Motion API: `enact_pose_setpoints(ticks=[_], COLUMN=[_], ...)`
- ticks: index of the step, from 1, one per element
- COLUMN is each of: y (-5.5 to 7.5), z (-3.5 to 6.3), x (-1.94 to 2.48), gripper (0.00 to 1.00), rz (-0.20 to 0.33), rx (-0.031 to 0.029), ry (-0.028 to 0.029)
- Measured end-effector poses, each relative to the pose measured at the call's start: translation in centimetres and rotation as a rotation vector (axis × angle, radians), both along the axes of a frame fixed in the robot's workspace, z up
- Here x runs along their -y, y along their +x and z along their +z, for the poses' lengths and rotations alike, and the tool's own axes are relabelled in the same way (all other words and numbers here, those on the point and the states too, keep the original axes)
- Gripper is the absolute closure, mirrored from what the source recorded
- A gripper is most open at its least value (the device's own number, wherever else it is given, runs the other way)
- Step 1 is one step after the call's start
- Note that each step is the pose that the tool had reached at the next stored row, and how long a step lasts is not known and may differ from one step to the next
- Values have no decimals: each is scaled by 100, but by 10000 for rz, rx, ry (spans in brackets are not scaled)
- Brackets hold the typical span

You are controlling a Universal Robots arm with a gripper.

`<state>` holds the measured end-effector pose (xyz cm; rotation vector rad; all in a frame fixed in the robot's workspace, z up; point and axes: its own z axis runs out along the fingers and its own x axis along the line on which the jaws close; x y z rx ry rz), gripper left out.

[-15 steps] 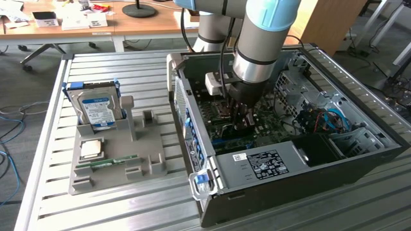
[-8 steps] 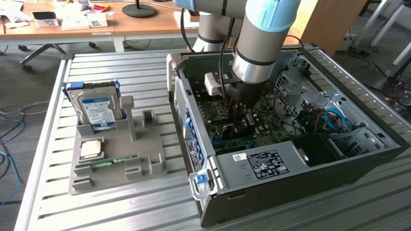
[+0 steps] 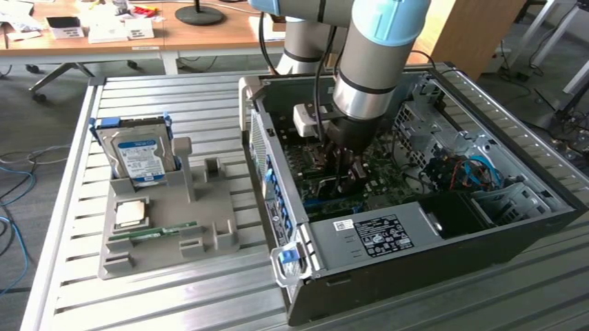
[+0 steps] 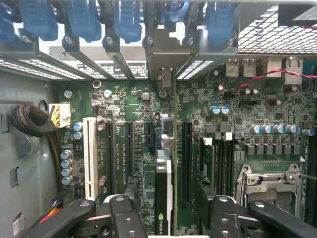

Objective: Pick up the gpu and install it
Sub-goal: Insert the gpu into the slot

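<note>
While edge-on above the motherboard (image 4: 133, 104), the gpu (image 4: 163, 198) shows a green logo.

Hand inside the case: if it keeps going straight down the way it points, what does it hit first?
Probably the motherboard. The hand is open around the gpu, which sits edge-on in its slot, so the fingertips would likely meet a slot or the board beside it. Depth is unclear.

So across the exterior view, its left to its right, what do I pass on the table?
Hard drive standing in the grey holder → processor chip and memory stick lying on that holder → open computer case, with the gripper down inside it.
</note>
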<state>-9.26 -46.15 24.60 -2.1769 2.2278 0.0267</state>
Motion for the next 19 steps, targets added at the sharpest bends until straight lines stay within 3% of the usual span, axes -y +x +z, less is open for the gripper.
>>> enact_pose_setpoints(ticks=[3, 9, 19], y=[-1, 0, 0], z=[17, 153, 516], x=[0, 0, 0], gripper=[43, 43, 43], rz=[-1, -1, -1], rx=[-1, 0, 1], ry=[-1, 0, 19])
